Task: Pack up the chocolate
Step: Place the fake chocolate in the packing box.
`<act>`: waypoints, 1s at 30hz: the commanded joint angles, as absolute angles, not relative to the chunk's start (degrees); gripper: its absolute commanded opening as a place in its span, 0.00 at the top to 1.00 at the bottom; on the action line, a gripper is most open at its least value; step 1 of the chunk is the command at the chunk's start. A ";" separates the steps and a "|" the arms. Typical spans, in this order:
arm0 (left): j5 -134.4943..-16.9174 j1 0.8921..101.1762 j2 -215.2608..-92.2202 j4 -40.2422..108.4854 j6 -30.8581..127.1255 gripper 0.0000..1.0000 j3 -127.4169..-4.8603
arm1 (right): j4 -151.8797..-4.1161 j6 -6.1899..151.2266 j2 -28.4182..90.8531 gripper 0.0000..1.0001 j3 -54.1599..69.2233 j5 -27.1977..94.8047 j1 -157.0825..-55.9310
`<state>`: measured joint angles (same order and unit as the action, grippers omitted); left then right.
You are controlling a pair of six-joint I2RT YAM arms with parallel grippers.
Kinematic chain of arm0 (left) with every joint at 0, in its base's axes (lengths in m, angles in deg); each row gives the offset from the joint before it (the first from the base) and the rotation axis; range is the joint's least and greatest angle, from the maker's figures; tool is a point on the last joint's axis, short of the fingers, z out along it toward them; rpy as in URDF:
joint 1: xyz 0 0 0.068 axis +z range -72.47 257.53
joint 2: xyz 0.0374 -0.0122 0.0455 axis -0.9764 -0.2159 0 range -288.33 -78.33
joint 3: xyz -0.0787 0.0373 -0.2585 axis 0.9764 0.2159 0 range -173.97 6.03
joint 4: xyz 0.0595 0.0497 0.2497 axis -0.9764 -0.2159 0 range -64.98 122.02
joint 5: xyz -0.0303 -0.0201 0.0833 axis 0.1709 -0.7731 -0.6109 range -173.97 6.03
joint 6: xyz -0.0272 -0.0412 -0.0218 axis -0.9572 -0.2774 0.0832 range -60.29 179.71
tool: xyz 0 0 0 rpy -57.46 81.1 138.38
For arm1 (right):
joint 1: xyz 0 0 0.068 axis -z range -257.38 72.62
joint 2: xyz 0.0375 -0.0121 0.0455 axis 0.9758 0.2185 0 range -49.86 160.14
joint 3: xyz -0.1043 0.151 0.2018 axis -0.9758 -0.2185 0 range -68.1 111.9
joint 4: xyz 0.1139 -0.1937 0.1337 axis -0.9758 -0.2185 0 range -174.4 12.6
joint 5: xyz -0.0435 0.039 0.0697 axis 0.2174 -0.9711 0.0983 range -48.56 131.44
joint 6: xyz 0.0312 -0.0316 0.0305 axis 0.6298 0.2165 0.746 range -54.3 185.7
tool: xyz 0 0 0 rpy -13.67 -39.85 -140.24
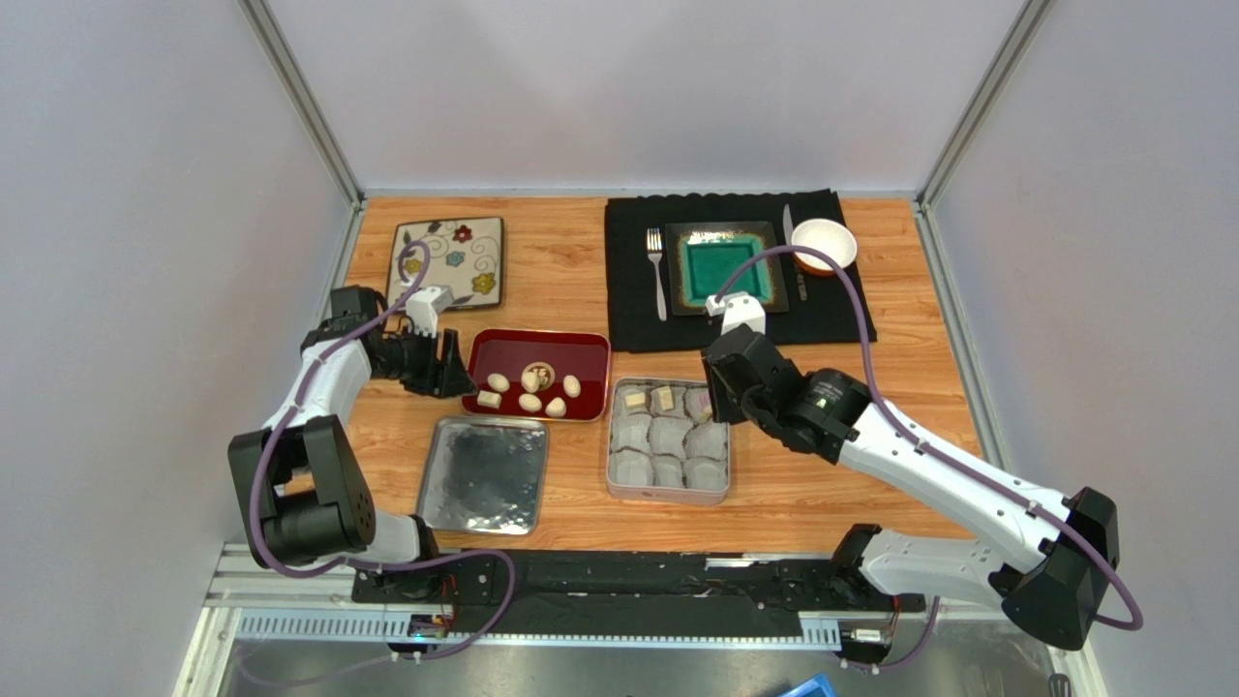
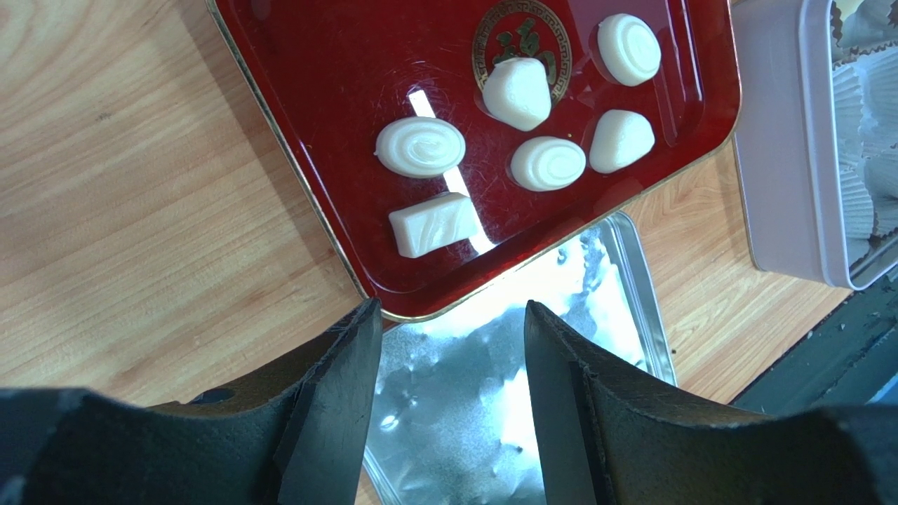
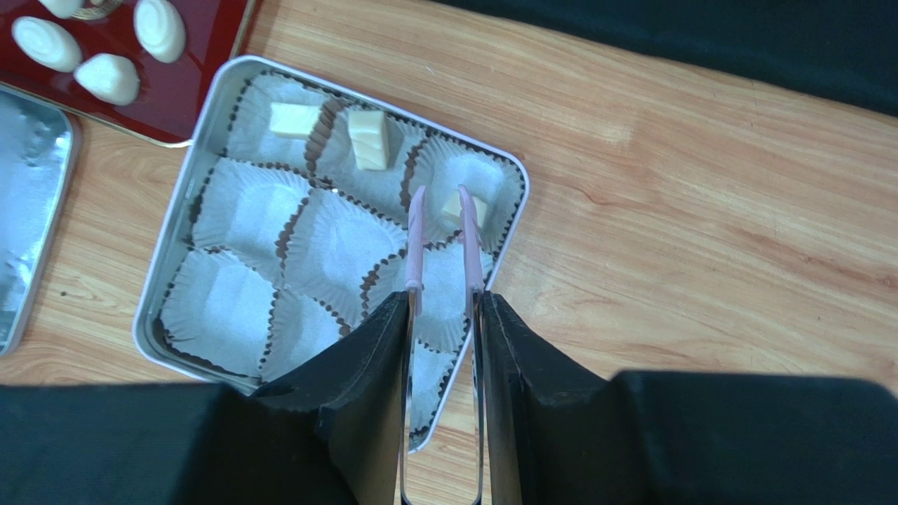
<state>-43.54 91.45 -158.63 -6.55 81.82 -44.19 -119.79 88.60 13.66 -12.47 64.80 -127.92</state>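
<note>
Several cream chocolates (image 2: 420, 146) lie on the red tray (image 2: 316, 84), also in the top view (image 1: 531, 381). My left gripper (image 2: 448, 316) is open and empty, at the tray's near-left corner (image 1: 441, 375), over the edge of the silver lid (image 2: 506, 410). My right gripper (image 3: 443, 305) is shut on pink-tipped metal tongs (image 3: 414, 242). The tong tips are above a chocolate (image 3: 451, 208) in the tin's far right paper cup. Two more chocolates (image 3: 367, 139) sit in the other far-row cups of the tin (image 3: 158, 274). The remaining cups look empty.
The tin (image 1: 618, 487) stands right of the lid (image 1: 484, 475) and the red tray (image 1: 480, 349). Behind are a floral plate (image 1: 448, 262) and a black placemat (image 1: 640, 327) with a teal plate (image 1: 735, 266), fork (image 1: 658, 272) and white bowl (image 1: 823, 244).
</note>
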 commanded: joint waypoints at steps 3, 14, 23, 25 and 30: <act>-45.38 92.03 -157.61 -5.78 83.71 0.40 -46.35 | -113.44 86.98 15.60 0.67 -4.83 60.35 -127.92; -54.69 94.50 -162.18 0.10 83.62 0.41 -45.13 | -106.59 82.93 30.80 0.67 9.23 55.17 -132.75; -59.79 90.72 -166.40 8.02 81.51 0.44 -39.85 | -103.59 81.26 42.41 0.67 18.46 51.20 -134.42; -60.50 88.62 -166.75 9.16 80.99 0.45 -39.24 | -103.42 81.00 44.26 0.67 20.30 50.76 -134.77; -60.15 86.59 -168.07 9.96 79.84 0.45 -39.41 | -101.84 80.38 45.76 0.67 21.28 50.23 -134.86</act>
